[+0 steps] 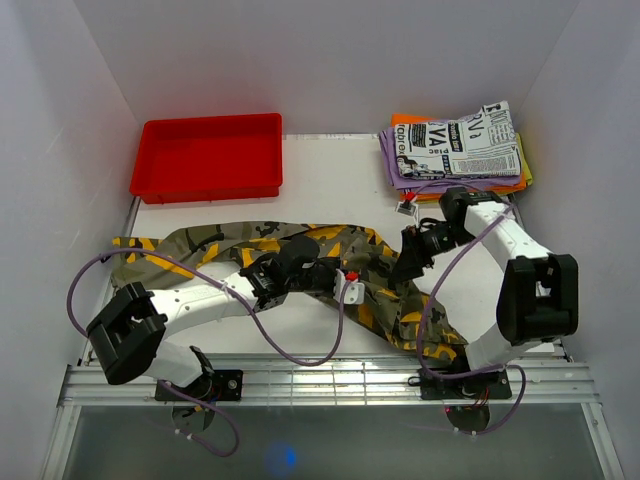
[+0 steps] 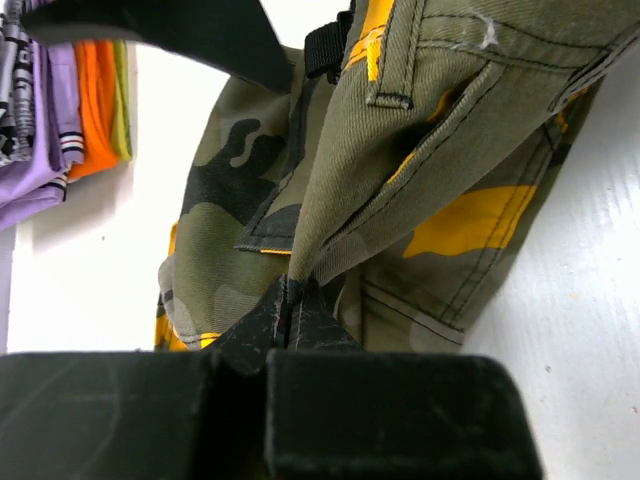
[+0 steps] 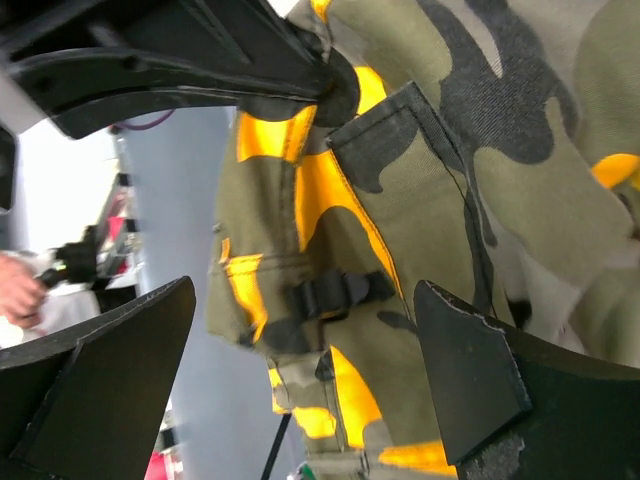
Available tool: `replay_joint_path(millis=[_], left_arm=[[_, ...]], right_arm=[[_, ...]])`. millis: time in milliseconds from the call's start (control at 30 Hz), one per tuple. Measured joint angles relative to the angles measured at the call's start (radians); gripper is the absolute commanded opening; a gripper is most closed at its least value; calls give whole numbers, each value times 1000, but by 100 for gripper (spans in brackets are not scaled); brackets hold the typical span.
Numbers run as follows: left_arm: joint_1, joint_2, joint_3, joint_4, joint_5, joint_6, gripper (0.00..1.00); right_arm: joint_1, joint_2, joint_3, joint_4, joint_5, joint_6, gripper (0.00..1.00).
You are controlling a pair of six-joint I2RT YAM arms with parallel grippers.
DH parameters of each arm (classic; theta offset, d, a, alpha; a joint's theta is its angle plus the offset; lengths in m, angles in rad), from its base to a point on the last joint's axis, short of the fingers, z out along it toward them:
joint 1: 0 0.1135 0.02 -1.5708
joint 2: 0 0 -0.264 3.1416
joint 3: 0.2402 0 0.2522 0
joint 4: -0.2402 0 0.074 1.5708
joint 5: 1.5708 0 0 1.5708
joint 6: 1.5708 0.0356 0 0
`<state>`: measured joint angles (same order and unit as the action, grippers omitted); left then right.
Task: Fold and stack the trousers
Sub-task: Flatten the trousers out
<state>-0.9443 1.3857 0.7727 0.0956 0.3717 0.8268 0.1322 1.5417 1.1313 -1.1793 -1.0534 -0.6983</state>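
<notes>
While trousers (image 1: 200, 240) sprawl, red tray (image 1: 205, 188) beyond, folded stack (image 1: 460, 150) right

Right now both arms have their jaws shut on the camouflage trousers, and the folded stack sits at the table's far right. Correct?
Not both. The left jaws are shut on the trousers, but the right jaws stand wide open, with the cloth showing in the gap unpinched; the right wrist view shows it. The folded stack does sit at the far right of the table.

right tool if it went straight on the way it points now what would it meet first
Probably the trousers, which fill the gap ahead of the open right tool; how near is unclear.
</notes>
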Motion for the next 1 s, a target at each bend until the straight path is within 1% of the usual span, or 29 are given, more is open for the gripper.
replay_joint_path(millis=[167,233,267,433,467,533,567,633,667,700,733,767,800,867,933,1000], left_arm=[[-2,0,1,21,-41,-1,0],[-2,2,5,21,-63,-10,0],[-2,6,11,22,-74,-17,0],[-2,35,40,41,-117,-32,0],[-2,36,40,43,-121,-34,0],[-2,41,40,48,-126,-39,0],[-2,46,42,49,-128,-42,0],[-2,62,53,49,-134,-51,0],[-2,71,62,48,-140,-58,0],[-2,83,74,49,-147,-66,0],[-2,95,87,50,-154,-72,0],[-1,108,102,51,-159,-78,0],[0,120,116,52,-165,-85,0],[1,134,135,57,-171,-95,0],[2,136,140,62,-171,-102,0],[2,136,141,64,-170,-106,0]], right_arm=[[40,101,11,-35,-19,-33,94],[60,107,21,-54,-20,-49,91],[74,105,31,-66,-20,-58,88],[106,75,57,-91,-17,-72,86],[106,67,60,-92,-15,-72,81],[105,42,70,-98,-11,-73,73],[104,30,73,-100,-9,-73,67],[104,14,78,-105,-3,-73,61],[104,11,79,-106,2,-71,64],[104,10,81,-108,10,-67,70],[104,11,84,-108,19,-63,78],[104,12,87,-108,34,-56,90],[104,13,91,-109,48,-50,93],[104,14,99,-106,77,-45,95],[104,15,100,-101,103,-29,95],[104,18,100,-92,121,-7,85]])
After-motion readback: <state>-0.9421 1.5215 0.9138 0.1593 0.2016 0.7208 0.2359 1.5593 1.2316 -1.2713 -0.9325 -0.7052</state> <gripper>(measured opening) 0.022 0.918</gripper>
